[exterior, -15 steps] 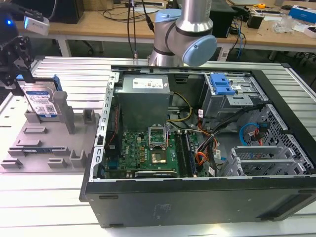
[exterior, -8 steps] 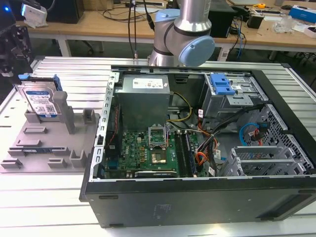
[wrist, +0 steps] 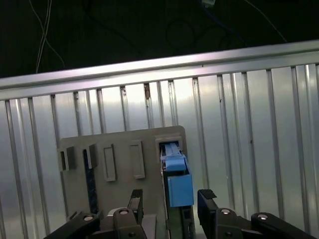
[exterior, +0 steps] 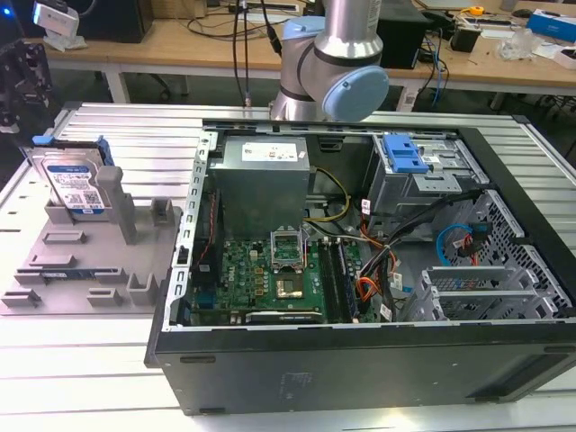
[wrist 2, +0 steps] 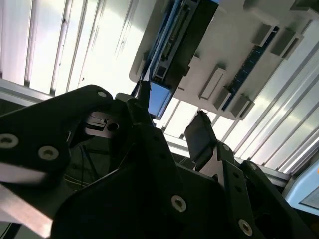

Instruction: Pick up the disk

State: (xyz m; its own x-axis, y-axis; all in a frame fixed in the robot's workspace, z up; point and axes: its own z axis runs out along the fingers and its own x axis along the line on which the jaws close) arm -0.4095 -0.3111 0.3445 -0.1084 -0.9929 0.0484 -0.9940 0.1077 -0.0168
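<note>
The gripper (wrist: 171, 200) is released, fingers (wrist: 205, 197) spread with nothing between them. Just beyond their gap stands the disk (wrist: 178, 185) (edge-on, blue rail facing the fingers), apart from them. In the exterior view it stands upright in a grey holder (exterior: 81, 261), at nine o'clock from the case (exterior: 360, 378).

The gripper (wrist: 171, 200) is black with silver screws. Beyond its fingertips the disk (wrist: 178, 188) shows blue rails. In the exterior view its silver face carries a white-and-blue barcoded label. The holder (wrist: 119, 149) around it is plain grey, the table (wrist: 239, 124) ribbed silver, the case (exterior: 360, 369) black and the motherboard (exterior: 261, 279) green.
</note>
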